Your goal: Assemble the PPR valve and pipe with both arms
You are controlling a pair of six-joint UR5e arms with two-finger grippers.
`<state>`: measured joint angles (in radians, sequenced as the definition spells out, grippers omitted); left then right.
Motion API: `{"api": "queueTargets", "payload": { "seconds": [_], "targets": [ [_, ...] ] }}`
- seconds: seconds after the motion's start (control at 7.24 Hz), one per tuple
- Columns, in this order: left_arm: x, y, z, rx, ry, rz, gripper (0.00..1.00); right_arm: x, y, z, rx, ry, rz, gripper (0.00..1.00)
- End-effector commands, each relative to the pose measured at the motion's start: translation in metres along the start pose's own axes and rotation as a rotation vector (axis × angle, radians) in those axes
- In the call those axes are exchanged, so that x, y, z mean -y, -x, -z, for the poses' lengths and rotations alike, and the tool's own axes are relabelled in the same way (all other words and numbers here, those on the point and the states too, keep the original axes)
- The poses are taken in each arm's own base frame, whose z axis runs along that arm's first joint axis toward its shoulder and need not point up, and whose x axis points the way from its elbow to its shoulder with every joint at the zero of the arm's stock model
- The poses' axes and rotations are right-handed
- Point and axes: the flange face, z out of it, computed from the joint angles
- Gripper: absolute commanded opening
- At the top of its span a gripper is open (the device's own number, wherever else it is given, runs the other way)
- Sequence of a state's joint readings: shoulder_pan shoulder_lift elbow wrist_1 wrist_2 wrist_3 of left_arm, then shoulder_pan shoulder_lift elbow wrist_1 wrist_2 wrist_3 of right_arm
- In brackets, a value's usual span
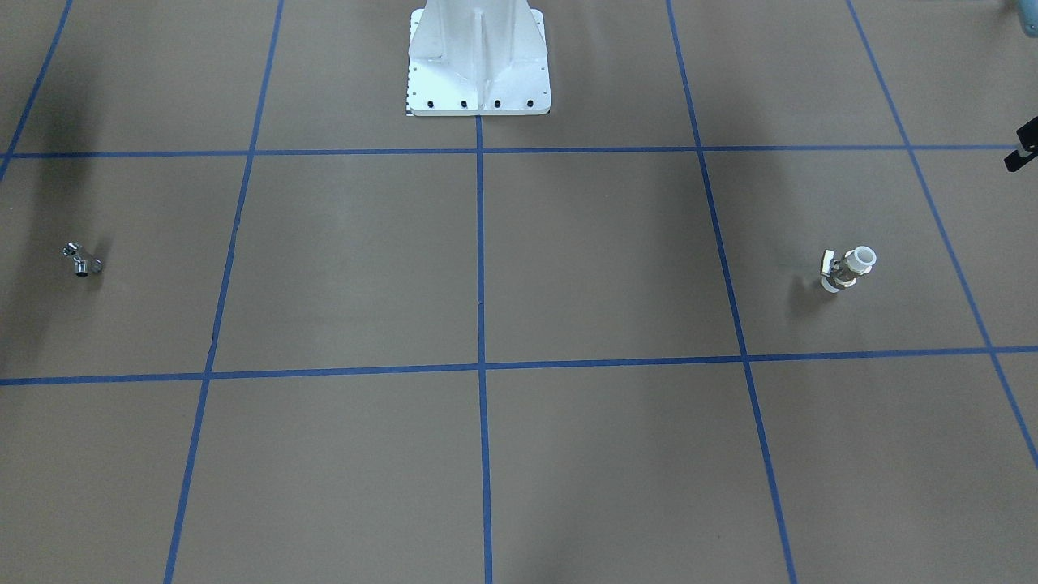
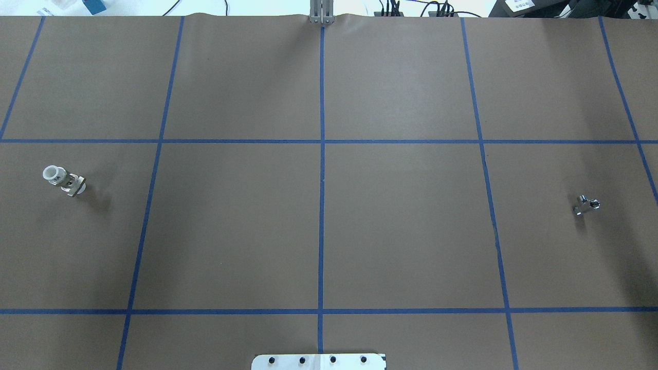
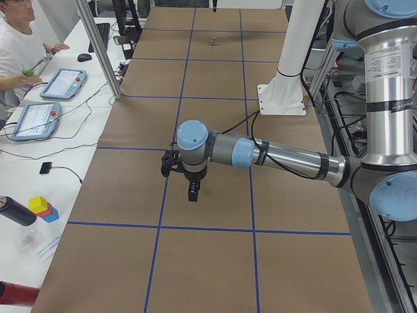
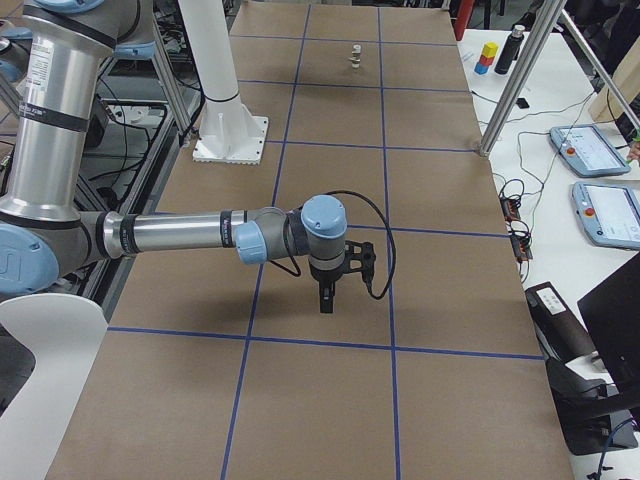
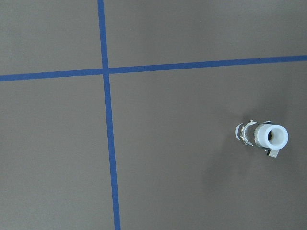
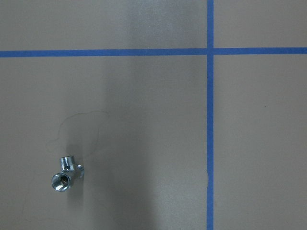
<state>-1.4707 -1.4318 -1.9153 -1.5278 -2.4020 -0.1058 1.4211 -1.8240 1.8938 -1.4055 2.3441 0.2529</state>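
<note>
The PPR valve (image 1: 847, 268) stands alone on the brown table at my left end. It also shows in the overhead view (image 2: 64, 180), the left wrist view (image 5: 263, 136) and, far off, the right side view (image 4: 354, 55). The pipe (image 1: 81, 259) lies at my right end and also shows in the overhead view (image 2: 586, 204) and the right wrist view (image 6: 64, 175). My left gripper (image 3: 193, 195) hangs above the table near the valve. My right gripper (image 4: 326, 300) hangs above the table near the pipe. I cannot tell whether either gripper is open or shut. Neither touches its part.
The white pedestal base (image 1: 478, 73) stands at the robot's edge of the table, at the middle. Blue tape lines (image 2: 321, 180) grid the brown surface. A side table with tablets (image 3: 62, 83), an operator (image 3: 16, 39) and a metal post (image 3: 98, 45) lie beyond the far edge.
</note>
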Motion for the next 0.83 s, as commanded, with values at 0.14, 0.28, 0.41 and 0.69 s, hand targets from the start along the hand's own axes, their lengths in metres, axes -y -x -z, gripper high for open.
{"api": "queueTargets", "payload": {
  "seconds": [0.14, 0.28, 0.41, 0.69],
  "targets": [
    [0.001, -0.002, 0.001, 0.005, -0.005, -0.006, 1.0, 0.003, 0.003, 0.0, 0.023, -0.046, 0.049, 1.0],
    [0.0, 0.0, 0.001, 0.011, -0.006, -0.012, 1.0, 0.002, -0.001, -0.001, 0.018, -0.044, 0.038, 1.0],
    [0.0, 0.0, 0.003, 0.01, -0.013, -0.012, 1.0, 0.002, -0.003, -0.004, 0.017, -0.04, 0.032, 1.0],
    [-0.009, 0.001, 0.001, 0.007, -0.007, -0.005, 1.0, 0.003, -0.008, -0.009, 0.014, -0.031, 0.026, 1.0]
  ]
}}
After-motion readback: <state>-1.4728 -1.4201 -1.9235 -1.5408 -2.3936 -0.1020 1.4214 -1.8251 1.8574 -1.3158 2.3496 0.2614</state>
